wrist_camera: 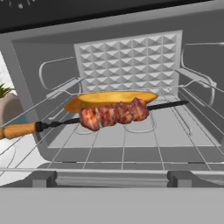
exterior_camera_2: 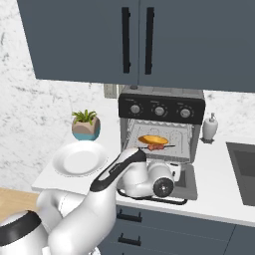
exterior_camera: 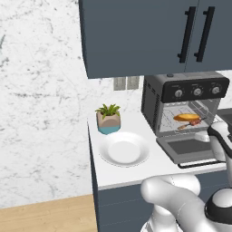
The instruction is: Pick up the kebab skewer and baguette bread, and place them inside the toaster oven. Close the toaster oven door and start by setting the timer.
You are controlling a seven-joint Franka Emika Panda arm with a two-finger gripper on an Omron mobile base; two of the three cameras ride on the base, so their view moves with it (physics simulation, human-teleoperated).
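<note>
1. the skewer point(wrist_camera: 114, 114) and the baguette point(wrist_camera: 109, 99) both lay on the oven's pulled-out wire rack point(wrist_camera: 131, 140), the bread just behind the meat and seemingly touching it.
2. the skewer's wooden handle point(wrist_camera: 19, 130) lay over the left part of the rack, toward the front corner of the opening; it lay lengthwise across the rack, probably because that was how it was let go.
3. the door point(exterior_camera: 190, 148) hung fully down, flat over the worktop point(exterior_camera: 118, 174), which kept the opening free for loading.
4. the hand camera looked straight into the cavity from low in front of the door, so the arm sat just in front of the oven, over the lowered door.
5. the pincer's tips showed at the bottom of the hand view; going by its recorded spread its jaws stood wide apart, and nothing appeared to be held.
6. judging from this, both foods were in place and the loading part looked done; the pulled-out rack still had to be pushed in, then the door and the timer knob point(exterior_camera_2: 185, 113) remained.
7. the next move would likely be to push the rack into the oven; the sticking-out rack could foul the door.
8. a white plate point(exterior_camera: 124, 149) and a potted plant point(exterior_camera: 108, 118) stood left of the oven.
</note>
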